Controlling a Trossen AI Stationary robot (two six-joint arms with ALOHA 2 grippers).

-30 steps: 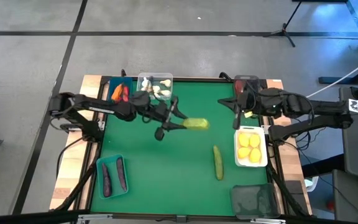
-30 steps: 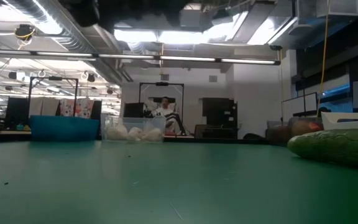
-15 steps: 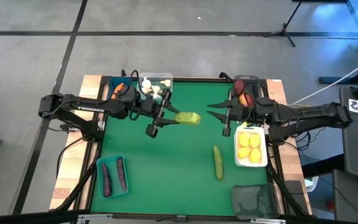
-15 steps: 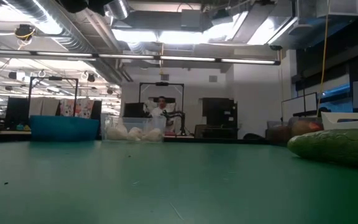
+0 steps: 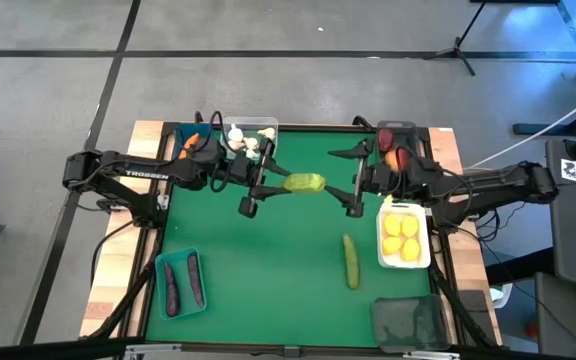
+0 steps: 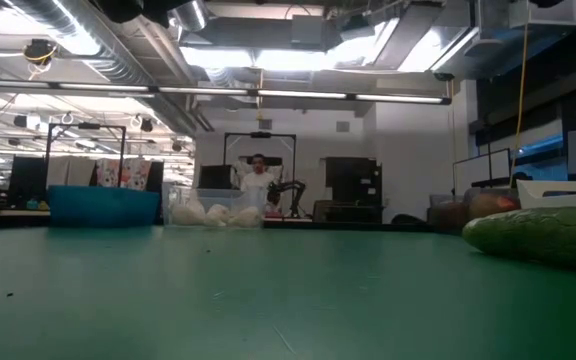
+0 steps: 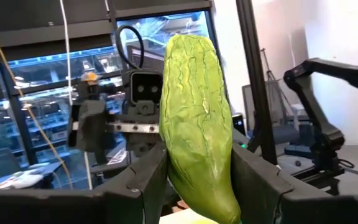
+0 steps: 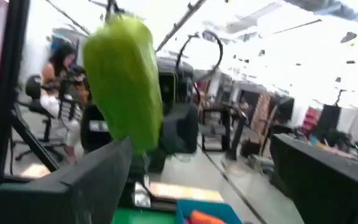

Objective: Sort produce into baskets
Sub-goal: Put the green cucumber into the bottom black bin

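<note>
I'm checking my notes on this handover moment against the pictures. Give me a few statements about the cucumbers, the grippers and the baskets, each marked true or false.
1. The left gripper holds a cucumber above the table. True.
2. The right gripper is shut on that cucumber. False: its fingers are spread wide and have not closed on it.
3. A second cucumber lies on the green mat, beside the white basket. True.
4. The white basket holds eggplants. False: it holds yellow lemons; the eggplants lie in the teal basket.
5. The clear basket holds garlic. True.
</note>
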